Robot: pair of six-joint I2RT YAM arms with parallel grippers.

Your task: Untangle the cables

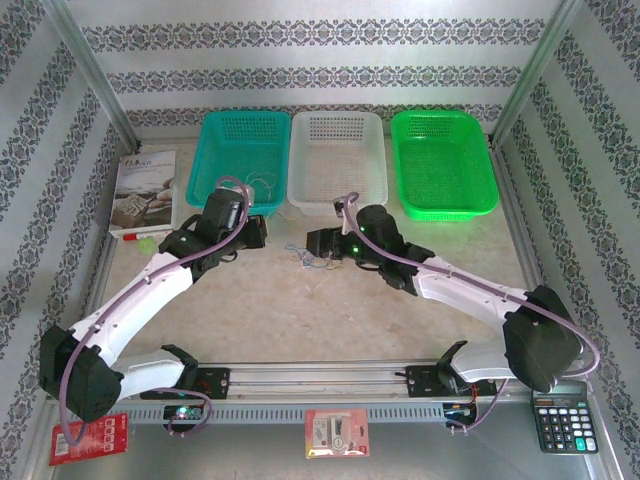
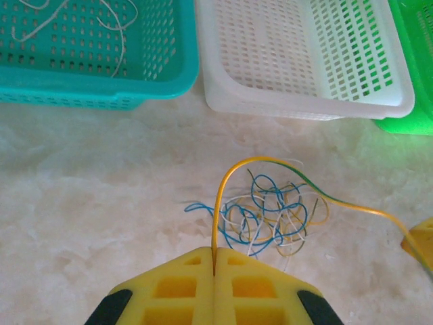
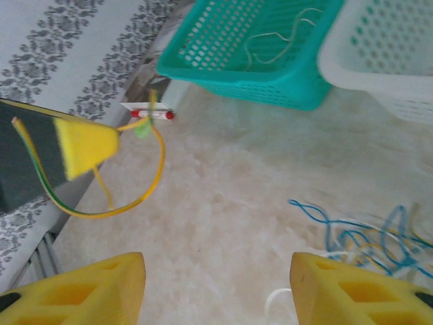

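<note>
**Holding one yellow wire, with the knot left to sort**

One whitish wire [image 2: 122, 47] lies in the teal basket [image 2: 95, 84], so I think the first bit of the job is done. The white basket [image 2: 304, 101] and the green basket [image 2: 406, 81] sit beside it.

Most of the job is left. The rest of the cables [image 2: 270, 217] lie in a small messy pile on the table [image 2: 101, 203], just in front of the baskets. Blue, whitish and yellow wires loop over and under each other. They are very thin and look floppy.

The left gripper [image 2: 214, 261] has its two fingers pinched tight on a yellow wire [image 2: 215, 230]. This wire goes up from the claw in a tall bend, passes over the pile and runs off to the right. One part of it has a thin green stripe.

The right gripper [image 3: 216, 264] has its fingers spread wide apart and holds nothing. It is near the pile, with the blue loops just beside it.

I think the right gripper has to take the yellow wire next.
</note>
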